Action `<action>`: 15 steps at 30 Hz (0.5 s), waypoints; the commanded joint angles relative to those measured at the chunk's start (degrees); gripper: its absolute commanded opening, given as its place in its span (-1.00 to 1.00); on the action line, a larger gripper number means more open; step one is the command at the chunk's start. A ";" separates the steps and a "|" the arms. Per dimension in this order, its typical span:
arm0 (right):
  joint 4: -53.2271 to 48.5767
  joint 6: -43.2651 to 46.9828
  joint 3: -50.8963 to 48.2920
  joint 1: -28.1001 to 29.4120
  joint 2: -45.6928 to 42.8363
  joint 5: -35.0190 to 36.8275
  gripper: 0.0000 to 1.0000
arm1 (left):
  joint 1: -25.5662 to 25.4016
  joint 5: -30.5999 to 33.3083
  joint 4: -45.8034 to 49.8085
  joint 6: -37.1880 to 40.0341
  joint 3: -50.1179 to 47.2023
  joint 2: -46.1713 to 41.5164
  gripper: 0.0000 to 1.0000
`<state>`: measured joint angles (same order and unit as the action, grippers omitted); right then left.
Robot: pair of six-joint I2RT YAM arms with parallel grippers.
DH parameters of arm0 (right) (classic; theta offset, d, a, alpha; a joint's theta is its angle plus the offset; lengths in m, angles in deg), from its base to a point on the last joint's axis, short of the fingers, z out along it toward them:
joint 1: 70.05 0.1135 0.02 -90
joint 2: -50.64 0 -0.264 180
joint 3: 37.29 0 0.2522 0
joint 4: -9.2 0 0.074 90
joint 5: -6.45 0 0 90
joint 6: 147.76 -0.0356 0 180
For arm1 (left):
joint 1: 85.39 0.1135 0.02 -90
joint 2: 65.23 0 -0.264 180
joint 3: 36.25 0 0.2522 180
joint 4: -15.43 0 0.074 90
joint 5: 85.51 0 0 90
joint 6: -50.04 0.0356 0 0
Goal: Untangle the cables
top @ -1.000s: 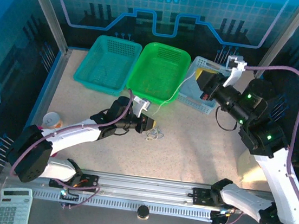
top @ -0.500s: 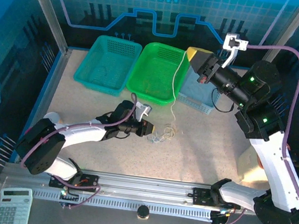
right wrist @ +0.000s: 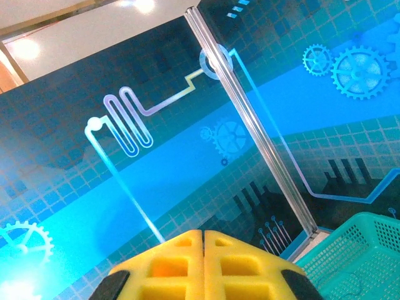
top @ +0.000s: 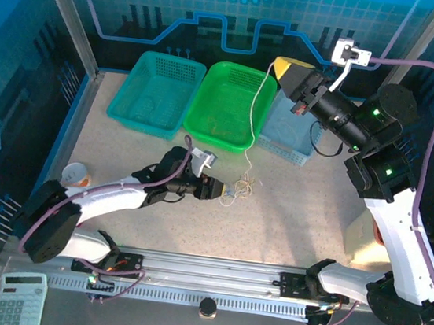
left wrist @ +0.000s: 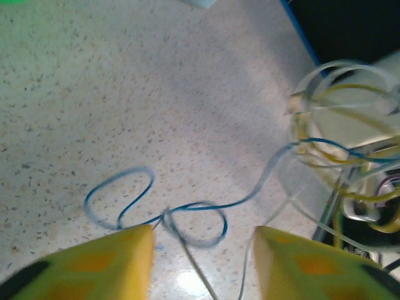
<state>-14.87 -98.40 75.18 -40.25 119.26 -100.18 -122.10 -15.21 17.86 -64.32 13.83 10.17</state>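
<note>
The cables [top: 238, 187] hang as a small clump of white, blue and yellowish cords above the table. From it one white cord [top: 253, 119] rises straight up to my right gripper [top: 280, 65], which is held high over the green basket and shut on it. In the right wrist view the yellow fingertips [right wrist: 204, 234] are closed. My left gripper [top: 218, 188] sits low, just left of the clump. It stands open [left wrist: 203, 240], with a blue loop [left wrist: 187, 206] and white strands above the table between its fingers. More white and yellowish loops [left wrist: 337, 125] bunch to the right.
At the back stand a teal basket [top: 156, 92], a green basket [top: 232, 105] and a light blue basket [top: 287, 135]. A paper cup [top: 75, 173] sits at the left. A calculator [top: 18, 297] lies at the near left corner.
My right gripper has risen and swung left with the white cord, drawing it taut and vertical. The clump shifted slightly right, and my left gripper barely moved.
</note>
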 commanded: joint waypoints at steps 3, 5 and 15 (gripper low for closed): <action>3.71 -1.19 -0.34 -0.40 -0.02 -0.90 -1.00 | -0.28 0.99 6.73 2.91 0.72 -7.74 0.23; 4.30 -1.49 -0.71 -0.14 0.09 -1.09 -1.00 | -0.21 0.90 7.84 3.42 1.67 -9.17 0.32; 4.86 -1.44 0.34 3.08 1.67 -1.15 -1.00 | -0.38 2.09 6.88 6.06 8.64 -5.24 0.61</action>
<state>-12.40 -99.59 74.75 -38.45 120.55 -100.57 -122.12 -14.51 24.64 -60.60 19.84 3.54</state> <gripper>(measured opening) 0.063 0.802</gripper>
